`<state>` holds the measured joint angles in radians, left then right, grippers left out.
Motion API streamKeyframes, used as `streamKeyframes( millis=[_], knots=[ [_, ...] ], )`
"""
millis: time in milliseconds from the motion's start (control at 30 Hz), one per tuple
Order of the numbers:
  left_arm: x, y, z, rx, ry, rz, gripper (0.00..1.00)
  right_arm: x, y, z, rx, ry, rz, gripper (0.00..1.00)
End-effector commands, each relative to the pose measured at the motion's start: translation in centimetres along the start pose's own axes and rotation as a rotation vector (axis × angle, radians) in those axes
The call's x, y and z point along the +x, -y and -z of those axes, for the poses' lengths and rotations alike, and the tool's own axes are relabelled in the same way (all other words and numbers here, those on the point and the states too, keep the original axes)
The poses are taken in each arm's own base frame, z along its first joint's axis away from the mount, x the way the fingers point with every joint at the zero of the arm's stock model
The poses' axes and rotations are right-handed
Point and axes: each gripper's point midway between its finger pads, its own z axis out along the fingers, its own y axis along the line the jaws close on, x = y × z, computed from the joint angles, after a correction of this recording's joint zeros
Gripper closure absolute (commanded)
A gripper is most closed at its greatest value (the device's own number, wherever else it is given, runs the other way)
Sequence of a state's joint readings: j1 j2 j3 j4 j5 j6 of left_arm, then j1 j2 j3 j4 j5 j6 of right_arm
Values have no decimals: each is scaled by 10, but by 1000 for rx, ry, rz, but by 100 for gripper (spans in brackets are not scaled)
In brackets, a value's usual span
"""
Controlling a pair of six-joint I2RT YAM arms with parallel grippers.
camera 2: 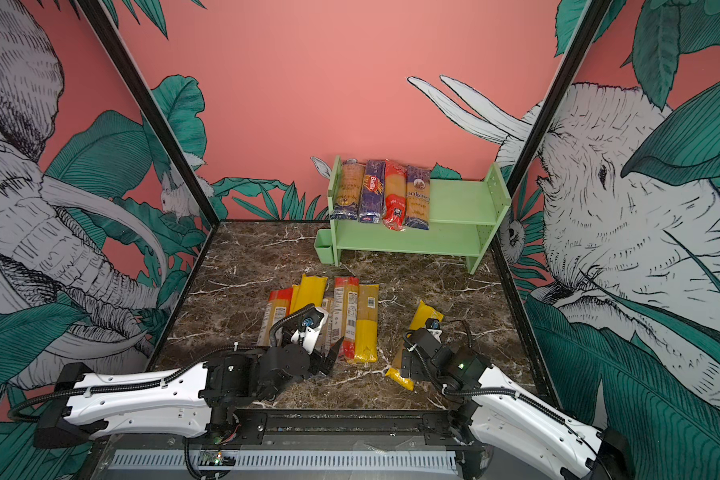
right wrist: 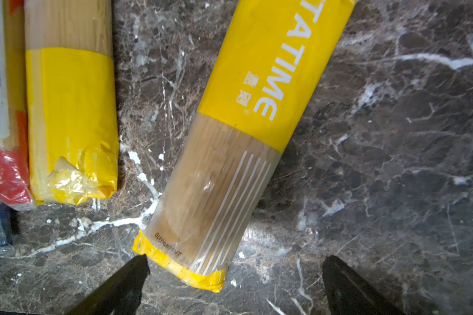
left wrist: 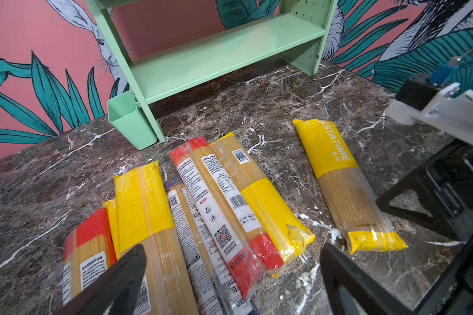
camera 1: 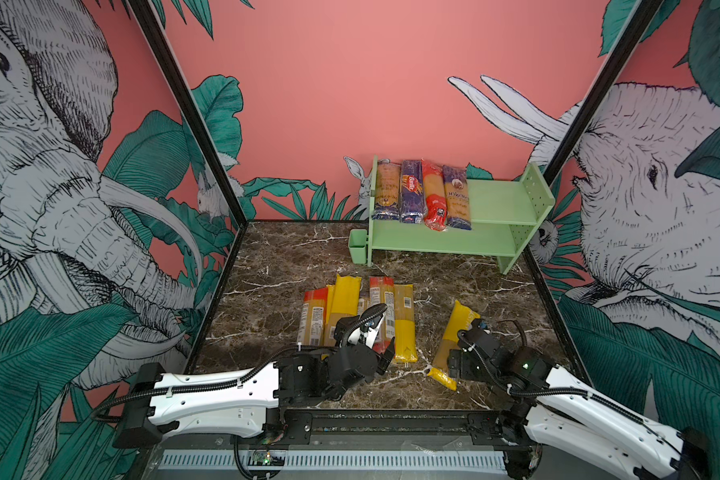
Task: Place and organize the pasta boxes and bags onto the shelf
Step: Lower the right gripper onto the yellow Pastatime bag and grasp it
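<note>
Down at the front edge of the counter [right wrist: 393, 163], the right gripper [right wrist: 235, 268] hung low with its jaws spread wide. The near end of a lone yellow bag [right wrist: 230, 174] lay between them, not clamped, and one fingertip [right wrist: 126, 283] sat just beside the bag's corner. That bag lay flat and slanted near the front right corner, apart from the others.

Over to the left gripper [left wrist: 232, 249]: jaws wide apart as well, gripping nothing, poised over the pile of packs [left wrist: 145, 207] by the middle of the front edge. Several long packs with red and yellow ends lay there, side by side and overlapping.

Up at the rear right corner stood the shelf [camera 1: 497, 199]. On the left end of its top tier lay four packs [camera 1: 422, 193], side by side. A small cup [camera 1: 357, 246] hung on its left side panel.
</note>
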<state>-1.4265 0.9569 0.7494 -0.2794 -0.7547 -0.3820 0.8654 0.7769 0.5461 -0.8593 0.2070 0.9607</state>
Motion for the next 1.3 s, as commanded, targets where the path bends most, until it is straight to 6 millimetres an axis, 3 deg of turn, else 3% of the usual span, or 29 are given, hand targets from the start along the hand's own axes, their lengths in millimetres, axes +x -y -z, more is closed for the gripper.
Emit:
streamKeyframes(
  millis=[0, 433, 700, 1067, 1267],
  knots=[
    [-8, -6, 5, -11, 49, 40, 1, 2, -2, -8, 19, 34, -64, 1],
    [-9, 3, -4, -31, 5, 7, 1, 7, -30, -37, 34, 96, -147, 1],
    [-5, -5, 6, -28, -9, 57, 1, 2, -25, -44, 86, 144, -158, 1],
    [-2, -11, 13, -15, 6, 80, 1, 23, -13, -64, 164, 70, -161, 1],
    [-4, -15, 20, -12, 20, 85, 1, 54, -7, -86, 147, -37, -202, 3]
  ],
)
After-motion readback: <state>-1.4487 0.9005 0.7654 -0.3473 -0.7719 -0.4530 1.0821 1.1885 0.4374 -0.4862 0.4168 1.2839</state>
